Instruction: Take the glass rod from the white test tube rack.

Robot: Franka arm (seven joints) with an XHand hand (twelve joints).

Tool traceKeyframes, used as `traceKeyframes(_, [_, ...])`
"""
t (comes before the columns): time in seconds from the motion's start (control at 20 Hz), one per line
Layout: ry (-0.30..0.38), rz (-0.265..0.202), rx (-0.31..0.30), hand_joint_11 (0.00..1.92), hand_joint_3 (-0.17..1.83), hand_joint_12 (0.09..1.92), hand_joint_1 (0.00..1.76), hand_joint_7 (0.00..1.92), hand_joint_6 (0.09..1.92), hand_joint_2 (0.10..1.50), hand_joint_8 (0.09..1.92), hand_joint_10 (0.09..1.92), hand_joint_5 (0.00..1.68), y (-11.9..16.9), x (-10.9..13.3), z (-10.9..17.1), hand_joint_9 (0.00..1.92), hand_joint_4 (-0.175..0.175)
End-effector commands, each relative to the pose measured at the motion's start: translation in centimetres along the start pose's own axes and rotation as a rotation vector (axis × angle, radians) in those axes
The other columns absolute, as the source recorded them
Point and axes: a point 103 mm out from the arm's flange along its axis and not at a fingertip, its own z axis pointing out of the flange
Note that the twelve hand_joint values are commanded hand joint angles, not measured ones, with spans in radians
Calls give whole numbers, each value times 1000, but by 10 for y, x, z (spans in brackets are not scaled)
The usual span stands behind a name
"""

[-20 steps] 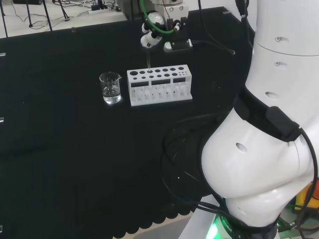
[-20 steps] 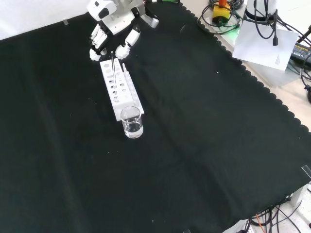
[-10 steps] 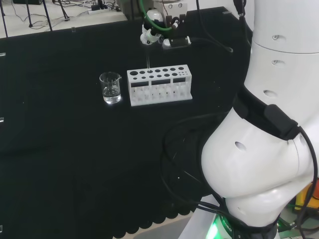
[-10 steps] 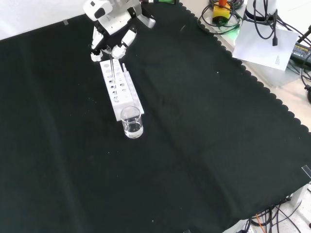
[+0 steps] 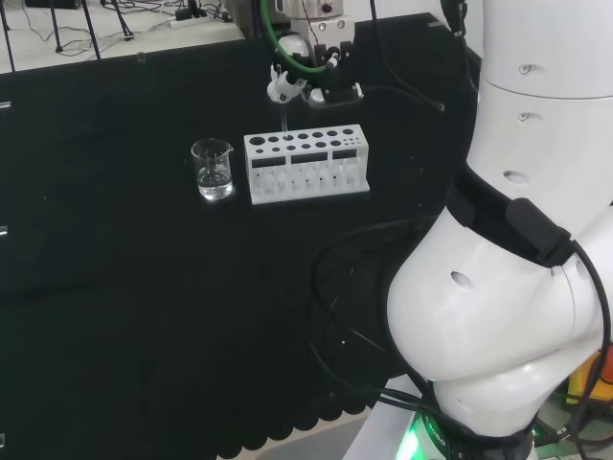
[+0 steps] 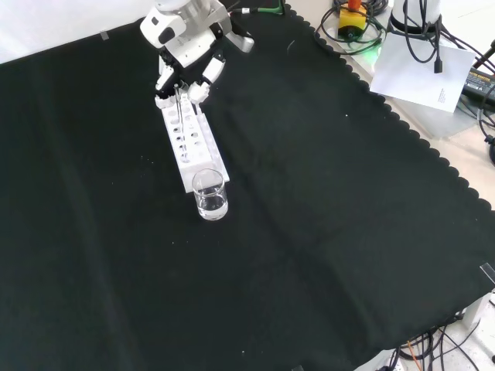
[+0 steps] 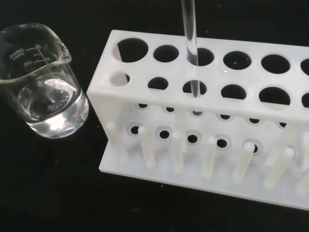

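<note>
The black and white robot hand (image 6: 186, 58) is closing around the clear glass rod (image 7: 190, 43), upright in the white plastic test tube rack (image 7: 203, 125).

black cloth (image 6: 325, 232) covers bench, scalloped edge at front view's right; pale floor (image 6: 464, 166) beyond it, white paper sheet (image 6: 421, 69), tangled black cables (image 6: 425, 348), even light

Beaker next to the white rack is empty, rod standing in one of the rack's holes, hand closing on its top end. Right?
Not quite: the beaker is not empty; the wrist view shows clear liquid in its lower part. The rest holds: the glass rod stands in a hole of the white rack, and the hand is closing on its top end.
</note>
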Motion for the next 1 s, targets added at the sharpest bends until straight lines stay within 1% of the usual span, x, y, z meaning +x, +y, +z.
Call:
traceKeyframes(0.05, [-3, -9, -27, 1046, -175, 1179, 782, 739, 713, 1287, 954, 922, 286, -1, 6, -4, 1125, -175])
traceKeyframes(0.25, [-12, -15, -57, 1217, -175, 1091, 857, 822, 814, 1280, 940, 916, 368, 2, 8, -8, 1264, -175])
traceKeyframes(0.4, [-28, -14, -88, 1413, -175, 985, 969, 925, 926, 1272, 985, 948, 520, 5, 9, -11, 1344, -175])
traceKeyframes(0.5, [-35, -10, -104, 1535, -175, 904, 1060, 979, 967, 1262, 1043, 979, 625, 6, 9, -12, 1375, -175])
traceKeyframes(0.55, [-34, -11, -109, 1573, -147, 871, 1132, 988, 1040, 1246, 1114, 997, 676, 6, 10, -12, 1387, -175])
traceKeyframes(0.65, [-41, -6, -121, 1576, -106, 843, 1217, 998, 1076, 1217, 1201, 1043, 759, 8, 10, -14, 1402, -175])
traceKeyframes(0.75, [-50, -1, -131, 1560, -96, 844, 1246, 1009, 1048, 1202, 1221, 1071, 807, 8, 11, -16, 1408, -175])
traceKeyframes(0.8, [-57, 5, -177, 1548, -119, 850, 1258, 1030, 967, 1193, 1205, 1086, 864, 7, 11, -19, 1420, -175])
traceKeyframes(0.9, [-56, 8, -216, 1526, -159, 857, 1278, 1079, 787, 1172, 1149, 1100, 982, 5, 11, -24, 1439, -175])
traceKeyframes(1.0, [-54, 1, -262, 1522, -172, 848, 1292, 1120, 650, 1151, 1095, 1098, 1060, 2, 12, -31, 1448, -175])
